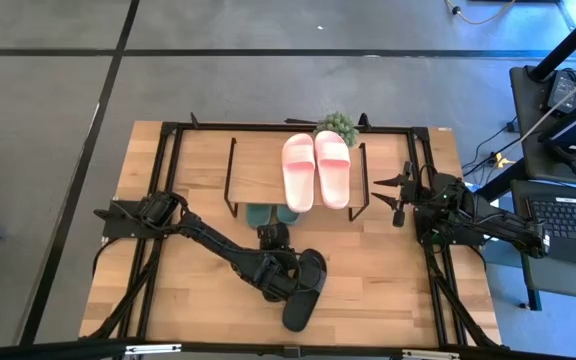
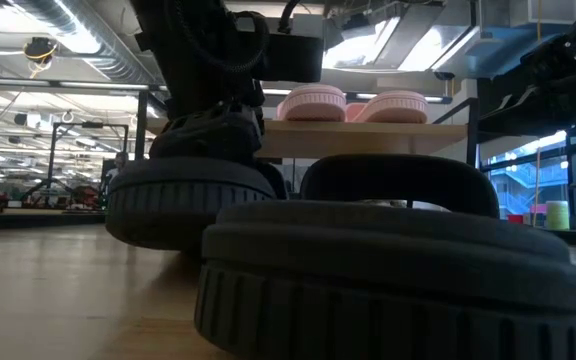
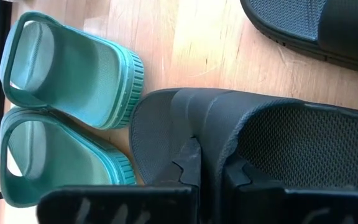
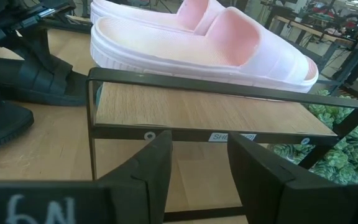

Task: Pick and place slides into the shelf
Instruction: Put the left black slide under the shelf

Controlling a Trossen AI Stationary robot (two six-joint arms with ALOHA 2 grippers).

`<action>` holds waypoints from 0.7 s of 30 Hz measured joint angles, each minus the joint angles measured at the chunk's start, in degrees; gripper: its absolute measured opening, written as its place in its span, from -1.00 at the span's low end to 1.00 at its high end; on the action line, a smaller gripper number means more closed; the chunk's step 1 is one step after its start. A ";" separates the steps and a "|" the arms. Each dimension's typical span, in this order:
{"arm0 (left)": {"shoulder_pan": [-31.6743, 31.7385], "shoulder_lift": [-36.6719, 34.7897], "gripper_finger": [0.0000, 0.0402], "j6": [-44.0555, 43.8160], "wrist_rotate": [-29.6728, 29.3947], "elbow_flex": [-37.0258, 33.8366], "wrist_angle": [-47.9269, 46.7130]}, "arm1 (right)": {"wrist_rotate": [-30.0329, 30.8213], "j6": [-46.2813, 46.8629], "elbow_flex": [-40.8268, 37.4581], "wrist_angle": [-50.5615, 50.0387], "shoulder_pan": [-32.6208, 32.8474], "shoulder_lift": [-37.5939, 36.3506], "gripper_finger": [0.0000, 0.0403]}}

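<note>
My left gripper (image 3: 207, 165) is clamped on the edge of one black rubber slide (image 3: 278, 149), low over the wooden table (image 1: 388, 280) in front of the shelf. The second black slide (image 1: 305, 290) lies just beside it. That arm reaches in from the left, elbow bent. Two dark green slides (image 3: 61, 118) sit side by side under the low wooden-topped wire shelf (image 1: 258, 170); two pale pink slides (image 1: 316, 168) rest on its top board. My right gripper (image 4: 197, 162) hovers unclenched at the shelf's right end.
</note>
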 joint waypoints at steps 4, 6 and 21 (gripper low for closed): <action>0.00 0.00 -0.93 0.00 0.02 0.00 0.01 | -0.01 -0.02 0.00 0.00 -0.01 0.02 -0.22; 0.00 0.00 -0.87 -0.02 0.09 0.00 0.03 | 0.00 -0.02 0.00 0.00 -0.02 0.00 -0.22; -0.02 0.00 -0.96 -0.02 -0.04 0.00 0.01 | 0.00 0.00 0.00 0.00 0.00 0.01 -0.22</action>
